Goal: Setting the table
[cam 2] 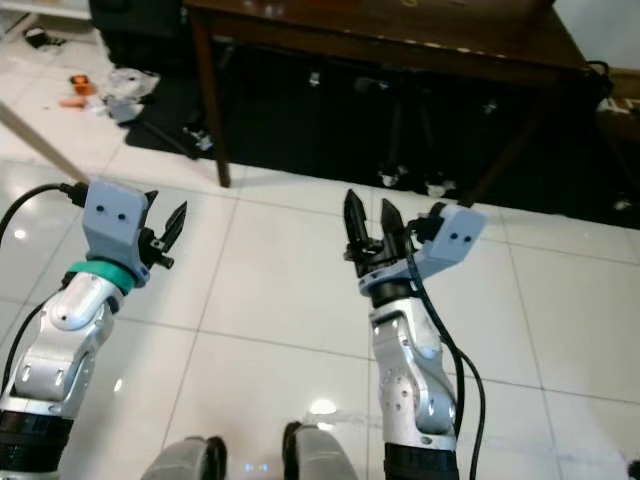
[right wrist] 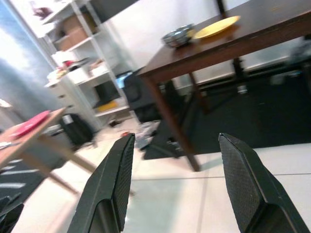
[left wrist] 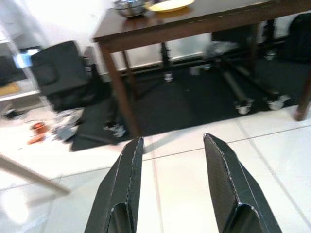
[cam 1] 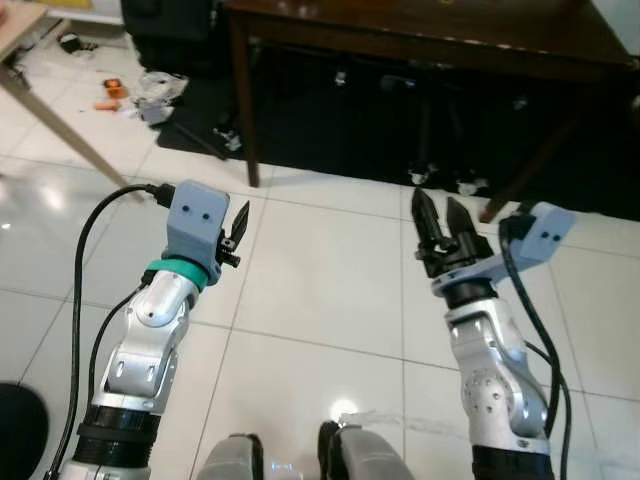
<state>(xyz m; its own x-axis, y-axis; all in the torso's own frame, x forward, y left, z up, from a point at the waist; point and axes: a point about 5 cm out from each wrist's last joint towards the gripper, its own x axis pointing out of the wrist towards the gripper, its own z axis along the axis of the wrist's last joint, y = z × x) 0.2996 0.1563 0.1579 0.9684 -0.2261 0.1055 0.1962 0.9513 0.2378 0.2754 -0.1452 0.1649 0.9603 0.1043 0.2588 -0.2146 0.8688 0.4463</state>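
A dark wooden table (cam 1: pixel 420 35) stands ahead of me over a black mat. On its top, in the wrist views, sit a yellow plate (left wrist: pixel 170 5) and a metal bowl (left wrist: pixel 130 7) near one corner; the same plate (right wrist: pixel 217 26) and bowl (right wrist: pixel 177 36) appear from the right wrist. Both arms are raised over the white tiled floor, short of the table. My left gripper (cam 1: pixel 238 232) is open and empty. My right gripper (cam 1: pixel 437 215) is also open with nothing between its fingers.
A table leg (cam 1: pixel 245 110) stands at the near left corner. Wheeled stands (left wrist: pixel 252 102) sit under the table. Clutter (cam 1: pixel 150 95) lies on the floor far left beside a slanted light wooden leg (cam 1: pixel 60 125). Shelves (right wrist: pixel 82 63) and a light table holding a pink plate (right wrist: pixel 29 124) stand aside.
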